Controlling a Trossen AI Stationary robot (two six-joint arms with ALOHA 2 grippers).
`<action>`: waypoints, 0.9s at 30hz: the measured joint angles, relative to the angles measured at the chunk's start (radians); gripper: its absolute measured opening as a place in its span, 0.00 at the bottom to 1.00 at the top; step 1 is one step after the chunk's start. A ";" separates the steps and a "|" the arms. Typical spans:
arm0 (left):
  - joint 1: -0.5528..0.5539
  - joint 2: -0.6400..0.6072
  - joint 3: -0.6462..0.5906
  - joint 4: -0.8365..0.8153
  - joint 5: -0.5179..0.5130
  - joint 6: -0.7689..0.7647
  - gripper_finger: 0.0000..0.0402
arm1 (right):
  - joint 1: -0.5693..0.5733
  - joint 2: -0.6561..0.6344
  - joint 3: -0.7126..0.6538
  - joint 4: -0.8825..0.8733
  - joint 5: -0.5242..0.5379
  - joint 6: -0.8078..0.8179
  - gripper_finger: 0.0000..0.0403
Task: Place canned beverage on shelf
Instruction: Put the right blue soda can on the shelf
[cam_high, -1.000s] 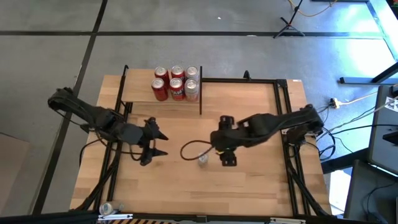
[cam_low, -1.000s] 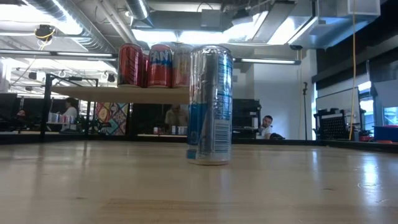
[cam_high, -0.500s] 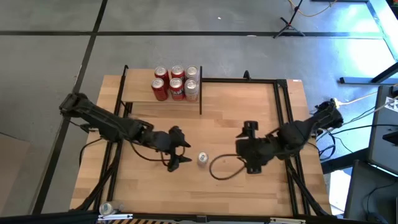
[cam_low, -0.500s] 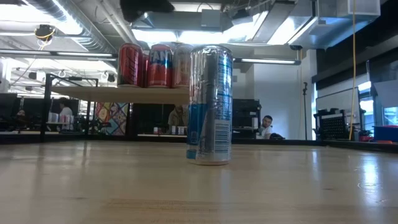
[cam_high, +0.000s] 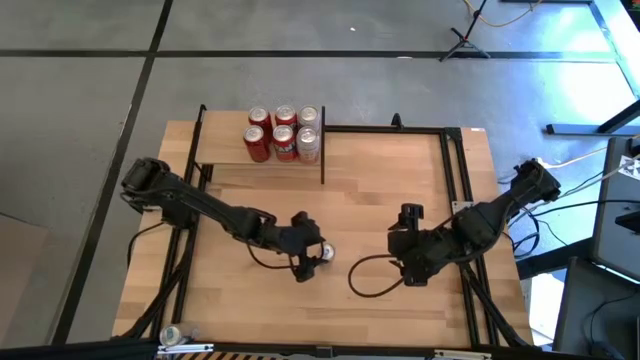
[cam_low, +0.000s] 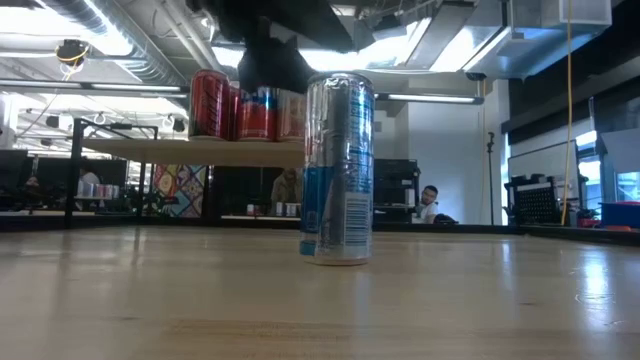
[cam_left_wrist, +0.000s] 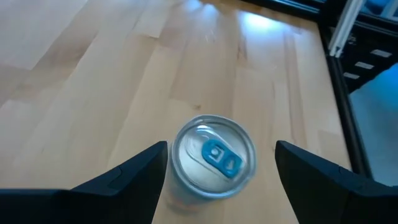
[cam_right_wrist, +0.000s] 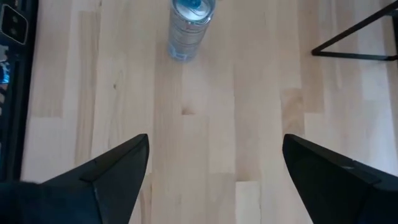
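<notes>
High view: a pale wood table (cam_high: 400, 180) on grey concrete floor; the shelf (cam_high: 225, 150) at its far left corner carries six cans. Mid-table the silver can (cam_high: 326, 253) stands between the left gripper (cam_high: 312, 257)'s spread, ungrasping fingers. The right gripper (cam_high: 412, 268), released, waits near the right edge, its fingertips indistinct

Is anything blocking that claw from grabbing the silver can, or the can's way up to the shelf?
Nothing visible blocks the grab: the left gripper hangs open right over the silver can, a finger on either side. The bare table lies between can and shelf. Six cans already crowd the shelf's right end; its left part is free.
</notes>
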 joint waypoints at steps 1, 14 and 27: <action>0.000 0.007 0.000 0.006 -0.001 0.000 0.71 | 0.005 0.000 0.000 0.003 -0.002 0.000 0.89; 0.000 0.073 0.000 0.018 -0.071 0.009 0.69 | 0.003 0.000 0.000 0.010 0.021 -0.008 0.89; 0.002 0.048 -0.001 -0.004 -0.101 0.016 0.47 | 0.003 0.000 0.000 0.011 0.050 -0.004 0.89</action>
